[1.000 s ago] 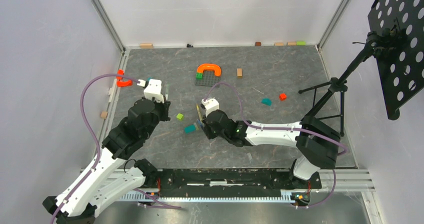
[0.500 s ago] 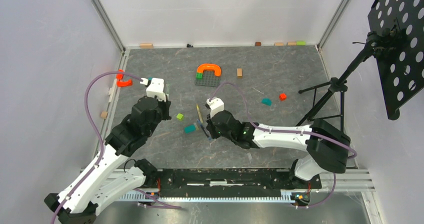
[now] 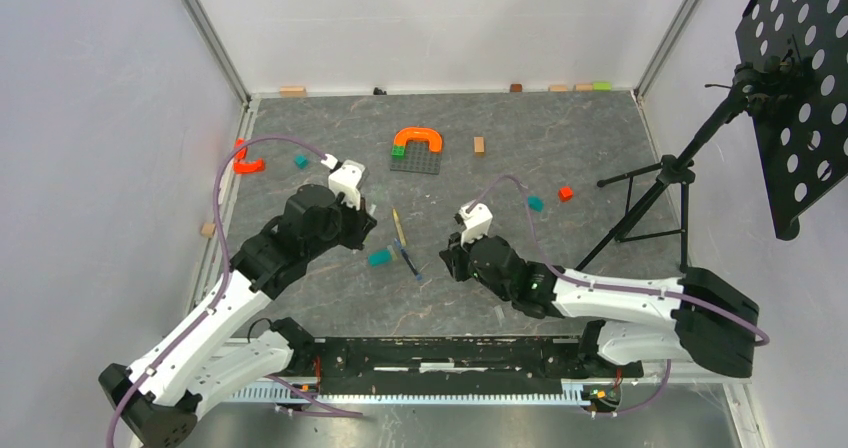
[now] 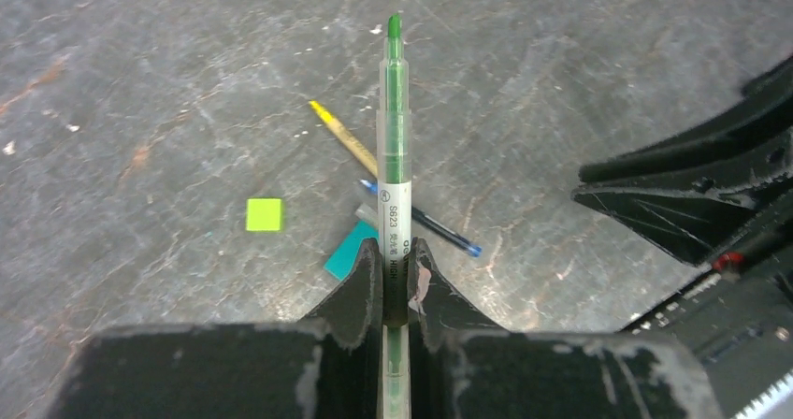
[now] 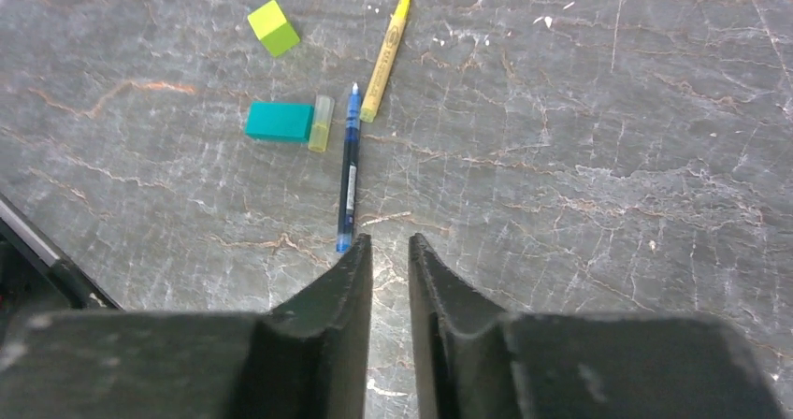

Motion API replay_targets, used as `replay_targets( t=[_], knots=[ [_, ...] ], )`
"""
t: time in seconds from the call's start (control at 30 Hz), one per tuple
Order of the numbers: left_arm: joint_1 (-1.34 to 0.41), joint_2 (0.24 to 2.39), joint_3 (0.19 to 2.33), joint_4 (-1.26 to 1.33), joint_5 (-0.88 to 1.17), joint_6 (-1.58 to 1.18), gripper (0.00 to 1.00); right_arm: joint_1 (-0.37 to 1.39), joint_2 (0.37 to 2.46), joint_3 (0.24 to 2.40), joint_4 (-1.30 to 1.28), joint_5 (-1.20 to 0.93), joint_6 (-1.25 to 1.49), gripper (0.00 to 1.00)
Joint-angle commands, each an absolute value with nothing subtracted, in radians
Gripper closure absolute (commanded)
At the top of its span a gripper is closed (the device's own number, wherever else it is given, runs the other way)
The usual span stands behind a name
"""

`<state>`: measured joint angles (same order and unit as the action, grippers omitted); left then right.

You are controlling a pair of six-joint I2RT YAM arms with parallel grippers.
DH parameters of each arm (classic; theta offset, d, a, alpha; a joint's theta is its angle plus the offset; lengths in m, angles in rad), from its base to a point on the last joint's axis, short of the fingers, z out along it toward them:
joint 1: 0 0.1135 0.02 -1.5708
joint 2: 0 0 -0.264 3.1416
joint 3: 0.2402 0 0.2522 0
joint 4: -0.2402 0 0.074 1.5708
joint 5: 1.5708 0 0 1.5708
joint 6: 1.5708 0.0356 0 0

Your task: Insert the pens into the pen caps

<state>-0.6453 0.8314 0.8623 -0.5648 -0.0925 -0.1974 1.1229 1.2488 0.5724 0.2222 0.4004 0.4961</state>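
My left gripper is shut on the pale green pen, which sticks out forward with its tip up and away. It hovers over the table's middle in the top view. The tan-yellow pen and the blue pen lie side by side on the table, also in the top view. A small pale green cap lies beside a teal block. My right gripper is narrowly open and empty, just short of the blue pen's near end.
A lime cube lies left of the pens. A grey baseplate carrying an orange arch, a tan block, a teal block and a red block lie further back. A black tripod stands at the right.
My right gripper has drawn back to the right, away from the yellow and blue pens, which lie on the table. My left arm has swung right toward the middle with the green pen.
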Motion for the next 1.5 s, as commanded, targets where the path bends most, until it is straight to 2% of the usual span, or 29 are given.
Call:
replay_targets(
  t=[0.0,0.1,0.17,0.27,0.37,0.47,0.53,0.67,0.87,1.0,1.17,1.33,1.47],
  knots=[
    [-0.643,0.810,0.864,-0.491,0.118,-0.142,0.98,1.118,1.173,0.527,0.341,0.421,0.455,0.68],
    [-0.643,0.817,0.865,-0.497,0.085,-0.141,0.97,1.118,1.144,0.497,0.370,0.396,0.452,0.40],
    [-0.643,0.827,0.867,-0.517,-0.037,-0.145,0.97,1.118,1.142,0.494,0.360,0.387,0.451,0.31],
    [-0.641,0.849,0.872,-0.537,-0.131,-0.149,0.98,1.118,1.141,0.481,0.363,0.374,0.450,0.27],
    [-0.637,0.871,0.874,-0.547,-0.178,-0.150,0.98,1.117,1.136,0.464,0.383,0.354,0.449,0.26],
    [-0.602,0.924,0.871,-0.576,-0.421,-0.180,0.98,1.118,1.144,0.466,0.378,0.344,0.443,0.26],
    [-0.531,0.987,0.885,-0.593,-0.487,-0.204,0.98,1.119,1.158,0.464,0.387,0.346,0.442,0.24],
    [-0.349,1.138,0.946,-0.607,-0.364,-0.235,0.96,1.120,1.235,0.468,0.415,0.355,0.437,0.21],
    [-0.301,1.398,0.982,-0.649,-0.358,-0.201,0.87,1.119,1.337,0.531,0.372,0.311,0.425,0.20],
    [-0.267,1.528,1.023,-0.689,-0.274,-0.190,0.85,1.120,1.437,0.659,0.258,0.300,0.373,0.23],
    [-0.246,1.597,1.020,-0.685,-0.225,-0.189,0.74,1.130,1.562,0.788,0.142,0.301,0.317,0.27],
    [-0.235,1.634,1.019,-0.693,-0.189,-0.188,0.55,1.150,1.670,0.907,0.027,0.353,0.282,0.32],
    [-0.229,1.661,1.029,-0.708,-0.172,-0.196,0.50,1.158,1.741,0.958,0.003,0.354,0.268,0.37]
  ],
)
